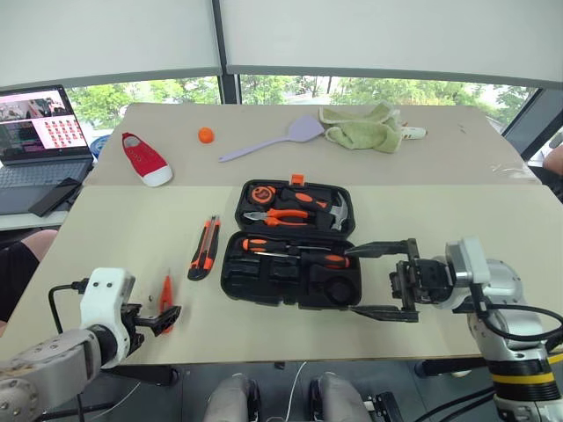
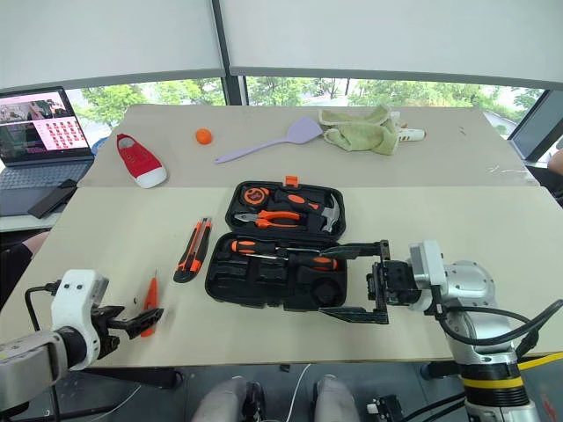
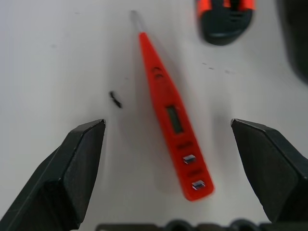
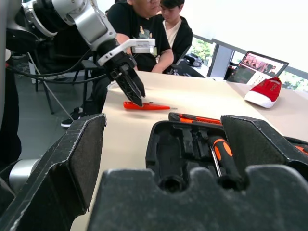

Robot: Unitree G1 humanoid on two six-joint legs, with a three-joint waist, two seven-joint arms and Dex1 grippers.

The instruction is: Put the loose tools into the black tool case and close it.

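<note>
Centrally on the tan table (image 1: 422,220) lies the black tool case (image 1: 295,242), lid open and lying flat on the far side, orange latch at its far edge. Stowed in the lid: orange-handled pliers (image 1: 277,216), a tape measure (image 1: 261,192) and a hammer (image 1: 337,211). Seated in the near half: two orange-and-black-handled screwdrivers (image 1: 295,251) along the far edge of that tray, and a small dark tape roll (image 1: 341,287) in the near right corner. Left of the case, close but apart, rests the orange-black utility knife (image 1: 204,248), lengthwise near to far. Further left and nearer lies the small all-orange screwdriver (image 3: 171,118), flat on the table.

Over that screwdriver hovers the left gripper (image 3: 168,139), fingers released and spread wide, one on either side of the shaft, touching neither it nor the table. Just right of the case hangs the right gripper (image 1: 374,280), pointing left toward it, fingers also released wide, empty.

On the far table: a red shoe (image 1: 146,158), an orange ball (image 1: 206,134), a lilac spatula (image 1: 273,140), a green cloth (image 1: 362,126). At far left, a laptop (image 1: 40,132).
</note>
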